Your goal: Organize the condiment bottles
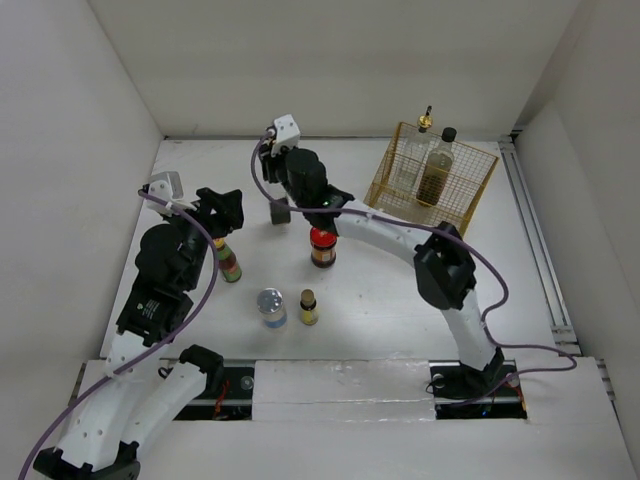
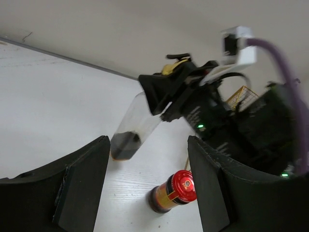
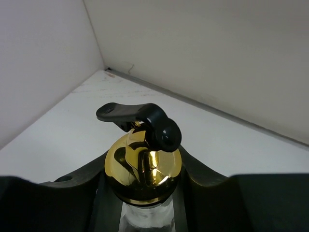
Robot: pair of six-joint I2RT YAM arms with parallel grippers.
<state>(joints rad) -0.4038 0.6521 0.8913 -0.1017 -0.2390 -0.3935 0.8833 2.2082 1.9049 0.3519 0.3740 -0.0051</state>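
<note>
My right gripper (image 1: 284, 190) (image 3: 143, 200) is shut on the neck of a tall clear gold-spouted bottle (image 3: 143, 166) (image 2: 130, 130), which has dark liquid at its base (image 1: 279, 212). Near it stands the red-lidded jar (image 1: 322, 247) (image 2: 173, 191). My left gripper (image 1: 224, 210) (image 2: 147, 162) hangs open with nothing between its fingers, just above the colourful-labelled bottle (image 1: 230, 262). A silver-lidded jar (image 1: 270, 307) and a small yellow bottle (image 1: 309, 307) stand nearer the front. Another gold-spouted bottle (image 1: 411, 160) and a dark black-capped bottle (image 1: 437, 168) are inside the basket.
The gold wire basket (image 1: 478, 190) sits at the back right, close to the rear wall. White walls close in the table on the left, back and right. My right arm (image 1: 400, 235) stretches across the middle of the table.
</note>
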